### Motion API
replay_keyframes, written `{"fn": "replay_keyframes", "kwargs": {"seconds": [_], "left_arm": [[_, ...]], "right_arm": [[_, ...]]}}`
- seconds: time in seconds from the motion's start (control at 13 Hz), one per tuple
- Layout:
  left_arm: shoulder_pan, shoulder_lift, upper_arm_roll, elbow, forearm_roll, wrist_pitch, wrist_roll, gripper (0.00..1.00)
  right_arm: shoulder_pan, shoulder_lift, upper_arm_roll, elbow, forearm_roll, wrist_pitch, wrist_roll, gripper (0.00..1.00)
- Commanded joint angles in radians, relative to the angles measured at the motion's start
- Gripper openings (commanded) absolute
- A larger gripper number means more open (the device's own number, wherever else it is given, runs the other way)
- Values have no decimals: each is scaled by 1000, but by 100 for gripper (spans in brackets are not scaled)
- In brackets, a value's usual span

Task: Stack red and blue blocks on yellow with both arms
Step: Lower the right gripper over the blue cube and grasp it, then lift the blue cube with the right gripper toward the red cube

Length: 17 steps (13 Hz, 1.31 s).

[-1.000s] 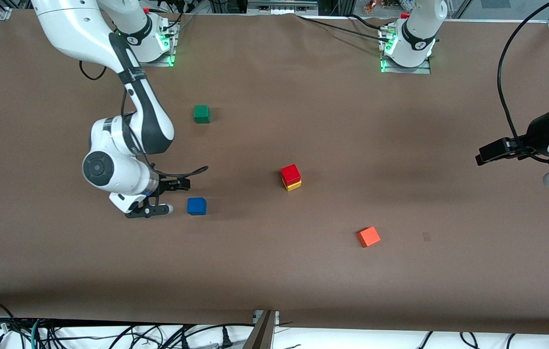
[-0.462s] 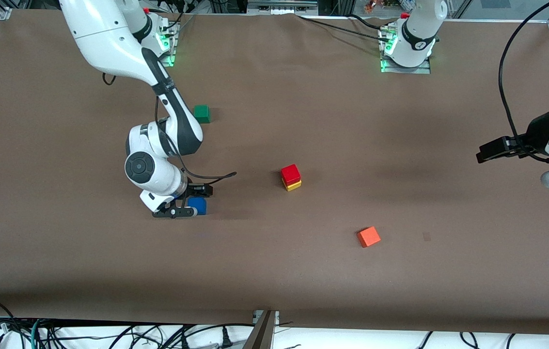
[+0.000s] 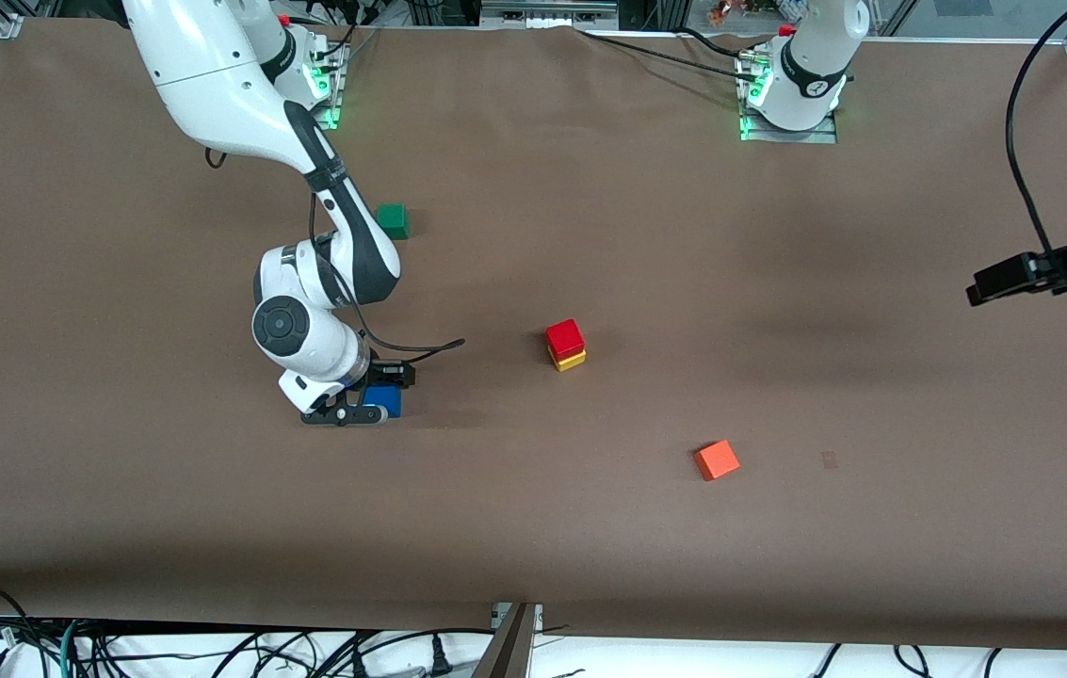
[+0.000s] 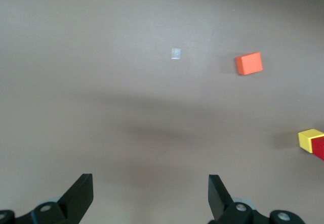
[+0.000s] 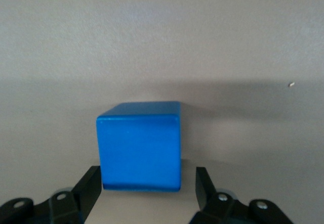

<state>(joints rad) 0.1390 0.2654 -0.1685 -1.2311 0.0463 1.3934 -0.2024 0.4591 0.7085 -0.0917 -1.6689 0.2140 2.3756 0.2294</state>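
Stage of task, judged: roughly half done. Done: red block [image 3: 565, 336] seated on yellow block [image 3: 571, 359], stacked near the middle of the table [image 3: 778, 565], edges slightly out of line with each other yet resting steady by the look of it. Not yet done: blue block [image 3: 390, 400] flat on the table, toward the right arm's end and a little nearer the front camera than the stack, well apart from it. Right gripper [image 5: 147, 181]: down at table level, straddling the blue block, one finger against a side face or very nearly so, the other with a thin gap showing in the right wrist view; not yet clamped, but closing around the block to grasp it. Left gripper [image 4: 152, 183]: raised over the left arm's end of the table, fingers spread wide, nothing between them, moving; stack visible at the edge of its wrist view. Left to do, as a judgement: pinch on the blue block, lift, carry across to the stack, set down square on the red block, release without nudging the two below. Point of care: top of the stack small and already a touch askew, so little margin for an off-centre placement. Not part of the job: orange cube [image 3: 716, 460], nearer the front camera than the stack and toward the left arm's end; green cube [image 3: 392, 220], farther from the front camera than the blue block, partly hidden by the right arm
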Motion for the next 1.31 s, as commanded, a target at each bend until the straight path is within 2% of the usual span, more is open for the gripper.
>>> {"fn": "replay_keyframes", "kwargs": {"seconds": [0.0, 0.23, 0.38, 0.77, 1.23], "left_arm": [[-107, -106, 124, -134, -19, 7, 72, 100], [-95, -142, 129, -189, -39, 7, 150, 100], [-95, -184, 130, -247, -46, 10, 140, 100], [-93, -178, 149, -251, -89, 7, 109, 100], [-96, -163, 139, -235, -88, 7, 109, 100]], "right_arm": [[-8, 2, -3, 23, 15, 4, 2, 84], [-10, 19, -3, 41, 13, 4, 2, 83], [-10, 19, -3, 41, 13, 4, -2, 75], [-16, 14, -5, 64, 15, -21, -13, 38], [3, -27, -3, 265, 7, -343, -2, 36]]}}
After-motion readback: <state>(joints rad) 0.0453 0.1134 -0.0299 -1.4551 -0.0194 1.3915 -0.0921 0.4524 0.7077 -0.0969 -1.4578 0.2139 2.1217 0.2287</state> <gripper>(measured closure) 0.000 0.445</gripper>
